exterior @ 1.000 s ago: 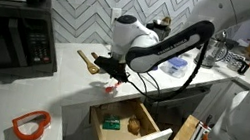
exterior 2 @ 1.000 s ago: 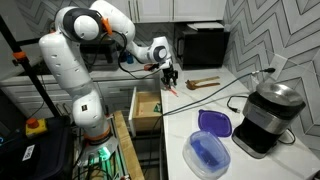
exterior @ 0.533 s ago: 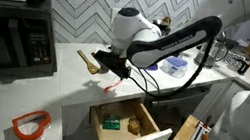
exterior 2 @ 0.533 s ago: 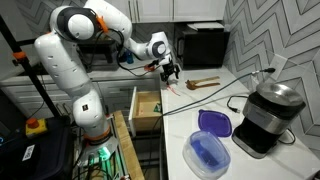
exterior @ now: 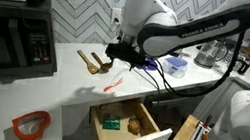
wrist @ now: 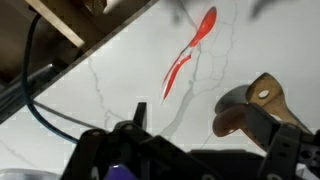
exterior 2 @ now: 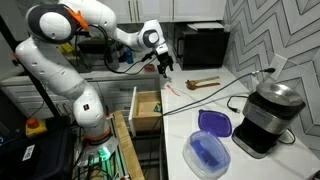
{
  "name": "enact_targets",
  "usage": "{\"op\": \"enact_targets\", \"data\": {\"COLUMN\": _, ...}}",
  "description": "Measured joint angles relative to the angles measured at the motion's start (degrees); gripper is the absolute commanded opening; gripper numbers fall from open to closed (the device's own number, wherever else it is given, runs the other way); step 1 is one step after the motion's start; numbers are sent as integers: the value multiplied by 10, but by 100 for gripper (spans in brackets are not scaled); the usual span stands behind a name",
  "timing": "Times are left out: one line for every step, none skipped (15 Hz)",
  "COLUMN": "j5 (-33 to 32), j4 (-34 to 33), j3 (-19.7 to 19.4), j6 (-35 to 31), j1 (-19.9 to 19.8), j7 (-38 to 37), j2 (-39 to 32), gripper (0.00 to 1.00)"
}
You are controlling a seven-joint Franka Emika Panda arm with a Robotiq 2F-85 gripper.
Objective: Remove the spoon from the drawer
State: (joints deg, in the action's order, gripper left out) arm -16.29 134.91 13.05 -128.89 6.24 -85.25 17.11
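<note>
The thin red-orange spoon [exterior: 112, 82] [exterior 2: 172, 91] [wrist: 190, 52] lies flat on the white marble counter, outside the drawer and free of any grip. My gripper [exterior: 125, 54] [exterior 2: 165, 68] [wrist: 205, 128] hangs open above it, with nothing between its fingers. In the wrist view the spoon is well beyond the fingertips [wrist: 137, 114]. Below the counter the drawer [exterior: 158, 135] [exterior 2: 135, 108] stands pulled out, with a light wood interior, and a green item and a brown item lie in it.
Brown wooden utensils [exterior: 91, 62] [exterior 2: 203, 84] [wrist: 262, 104] lie on the counter beside the spoon. A black microwave [exterior: 9, 34], an orange-rimmed ring [exterior: 30, 123], a blue container [exterior 2: 208, 152] with its lid [exterior 2: 213, 123], a dark appliance [exterior 2: 268, 115] and a black cable [wrist: 33, 60] are around.
The jaws have opened and let go of the spoon, which now rests on the counter. The arm has lifted up and away from it.
</note>
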Motion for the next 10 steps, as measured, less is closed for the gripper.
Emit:
{"op": "enact_targets", "data": {"j5": 7, "j4": 1, "j3": -1, "j6": 18, "j1": 3, "j7": 41, "j2": 19, "gripper": 100}}
{"op": "enact_targets", "data": {"j5": 14, "j4": 2, "j3": -2, "j6": 39, "j1": 6, "j7": 84, "j2": 40, "gripper": 100}}
{"op": "enact_targets", "data": {"j5": 19, "j4": 2, "j3": -2, "j6": 55, "j1": 8, "j7": 121, "j2": 57, "gripper": 100}}
{"op": "enact_targets", "data": {"j5": 23, "j4": 3, "j3": -2, "j6": 69, "j1": 10, "j7": 158, "j2": 73, "gripper": 100}}
{"op": "enact_targets", "data": {"j5": 26, "j4": 4, "j3": -2, "j6": 82, "j1": 12, "j7": 194, "j2": 87, "gripper": 100}}
{"op": "enact_targets", "data": {"j5": 27, "j4": 4, "j3": -2, "j6": 92, "j1": 14, "j7": 228, "j2": 100, "gripper": 100}}
{"op": "enact_targets", "data": {"j5": 27, "j4": 5, "j3": -1, "j6": 100, "j1": 16, "j7": 261, "j2": 111, "gripper": 100}}
{"op": "enact_targets", "data": {"j5": 27, "j4": 7, "j3": -1, "j6": 103, "j1": 17, "j7": 289, "j2": 121, "gripper": 100}}
{"op": "enact_targets", "data": {"j5": 27, "j4": 9, "j3": -1, "j6": 104, "j1": 18, "j7": 307, "j2": 130, "gripper": 100}}
{"op": "enact_targets", "data": {"j5": 27, "j4": 11, "j3": -1, "j6": 104, "j1": 18, "j7": 317, "j2": 135, "gripper": 100}}
